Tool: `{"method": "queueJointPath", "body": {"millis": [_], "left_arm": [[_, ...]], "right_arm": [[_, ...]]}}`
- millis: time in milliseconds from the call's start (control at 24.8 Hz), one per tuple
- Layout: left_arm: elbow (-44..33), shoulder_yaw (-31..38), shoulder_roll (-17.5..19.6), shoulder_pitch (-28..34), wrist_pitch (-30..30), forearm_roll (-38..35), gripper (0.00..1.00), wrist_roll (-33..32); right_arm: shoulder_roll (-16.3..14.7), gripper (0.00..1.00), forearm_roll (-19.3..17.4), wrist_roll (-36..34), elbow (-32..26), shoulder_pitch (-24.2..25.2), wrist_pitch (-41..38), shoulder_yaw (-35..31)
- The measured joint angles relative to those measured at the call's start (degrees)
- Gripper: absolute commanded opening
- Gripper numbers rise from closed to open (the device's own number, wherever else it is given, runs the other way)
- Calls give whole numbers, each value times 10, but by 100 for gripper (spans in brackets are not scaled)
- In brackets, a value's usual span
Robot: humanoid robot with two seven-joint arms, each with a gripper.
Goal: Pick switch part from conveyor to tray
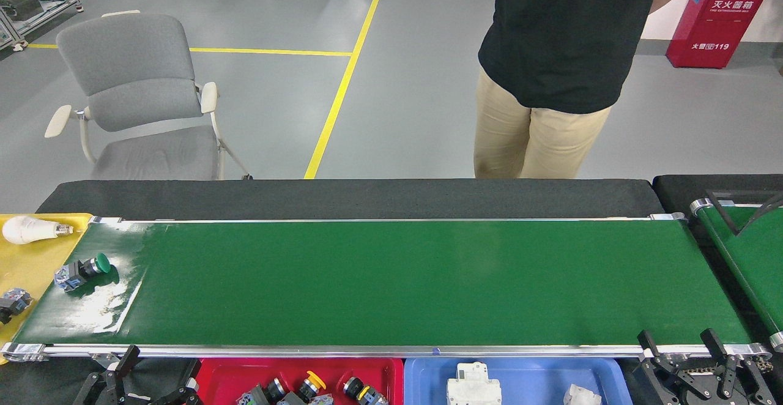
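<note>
The conveyor (391, 282) is a long green belt with silver rails running across the view. One switch part (82, 268), with a green button and a black body, lies on its side near the belt's left end. A second switch part (12, 303) lies on the yellow tray (30, 264) just past that end. My left gripper (156, 374) is open and empty below the near rail, right of the part on the belt. My right gripper (680, 356) is open and empty at the belt's near right corner. A red tray (214, 371) below the rail holds several switch parts.
A light bulb (30, 229) lies on the yellow tray. A blue tray (526, 371) with white breakers sits beside the red one. A second green belt (749, 258) is at the right. A person (550, 56) stands behind the conveyor; a grey chair (134, 99) is at the far left.
</note>
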Motion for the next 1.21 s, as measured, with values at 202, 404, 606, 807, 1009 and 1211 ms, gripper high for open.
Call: {"method": "queueJointPath", "body": {"millis": [202,404,606,807,1009,1211], "left_arm": [[2,2,-1,0,21,0,100,0],[2,5,-1,0,26,0,100,0],[2,9,-1,8,27,0,100,0],[1,41,-1,11,28,0,100,0],[1,44,-1,11,28,0,100,0],[2,44,-1,14,28,1,100,0]], "right_arm": [[0,100,0,1,-3,0,0,0],[0,100,16,4,-16,13,-2,0],[32,100,92,5,-18,25,-3,2],[40,100,114,5,-19,21,-1,27],[56,100,116,5,-19,20,0,39],[56,100,116,5,-19,20,0,40]]}}
